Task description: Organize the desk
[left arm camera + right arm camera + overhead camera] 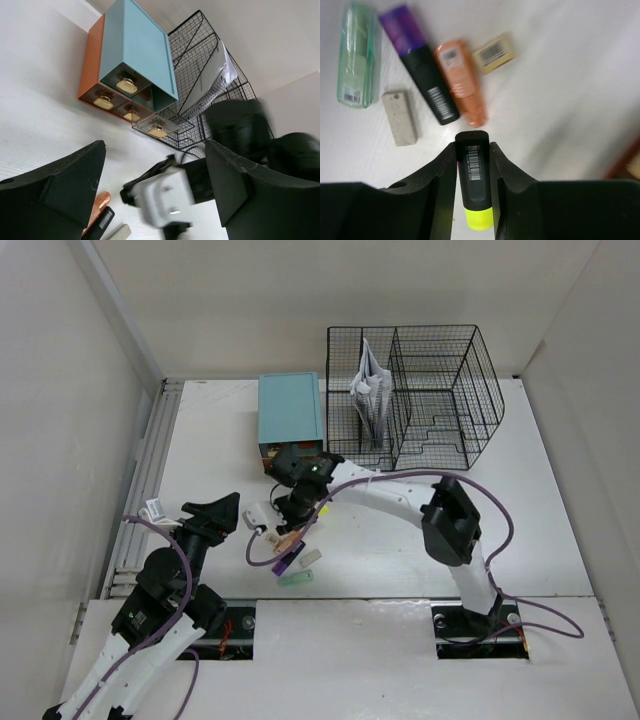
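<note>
Left-right desk; highlighter in right claw

pale enclosing walls, seemingly soft even light

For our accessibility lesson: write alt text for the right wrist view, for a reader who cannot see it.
The right claw grips a black highlighter with a yellow cap above the white desk. On the desk lie a green case, a purple-capped marker, an orange marker, a pale eraser and a barcoded label.
</note>
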Motion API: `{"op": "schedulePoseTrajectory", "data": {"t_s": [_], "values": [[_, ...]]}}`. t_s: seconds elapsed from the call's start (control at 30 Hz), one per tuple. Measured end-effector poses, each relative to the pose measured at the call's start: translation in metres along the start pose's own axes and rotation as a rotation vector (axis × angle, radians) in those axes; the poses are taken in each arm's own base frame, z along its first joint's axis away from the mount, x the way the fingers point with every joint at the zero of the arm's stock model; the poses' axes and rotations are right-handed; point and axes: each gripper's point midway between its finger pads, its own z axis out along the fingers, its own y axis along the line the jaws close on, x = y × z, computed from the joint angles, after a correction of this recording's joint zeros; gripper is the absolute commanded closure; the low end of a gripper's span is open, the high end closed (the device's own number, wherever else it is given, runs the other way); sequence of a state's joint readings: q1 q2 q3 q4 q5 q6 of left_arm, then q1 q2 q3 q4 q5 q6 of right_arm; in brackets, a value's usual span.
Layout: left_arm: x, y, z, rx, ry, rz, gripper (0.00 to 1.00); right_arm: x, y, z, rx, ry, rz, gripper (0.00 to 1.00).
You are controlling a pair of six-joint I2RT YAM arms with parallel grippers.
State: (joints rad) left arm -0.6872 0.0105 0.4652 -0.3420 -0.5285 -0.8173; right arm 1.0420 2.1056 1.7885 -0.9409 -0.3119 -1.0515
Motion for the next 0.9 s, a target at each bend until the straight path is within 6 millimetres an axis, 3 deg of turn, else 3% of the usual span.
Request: {"op": "schedulePoseTrajectory", "data": {"t_s": [0.13,0.23,0.4,0.53,0.7,0.9], "values": [[-0.001,-0.001,0.0,0.0,-0.004,-0.019,0.22,-0.047,-0.025,-0.054,0.118,-0.136,-0.059,0.95],[-0.008,-0.007,-0.001,0.022,-0.028,-0.04,0.22,-0.073,-0.032,-0.09,0.172,-0.231,-0.088,0.95],[-0.005,-0.003,-0.001,0.006,-0.016,-0.027,0.22,-0.095,-0.053,-0.14,0.279,-0.398,-0.074,0.95],[-0.004,-0.002,-0.001,0.003,-0.012,-0.024,0.22,-0.076,-0.088,-0.172,0.386,-0.472,-0.004,0.96],[-0.004,-0.002,-0.001,0.003,-0.012,-0.024,0.22,-0.037,-0.125,-0.188,0.478,-0.507,0.094,0.96],[-0.002,0.0,-0.001,-0.003,-0.008,-0.019,0.22,-0.011,-0.147,-0.172,0.469,-0.538,0.157,0.96]]}}
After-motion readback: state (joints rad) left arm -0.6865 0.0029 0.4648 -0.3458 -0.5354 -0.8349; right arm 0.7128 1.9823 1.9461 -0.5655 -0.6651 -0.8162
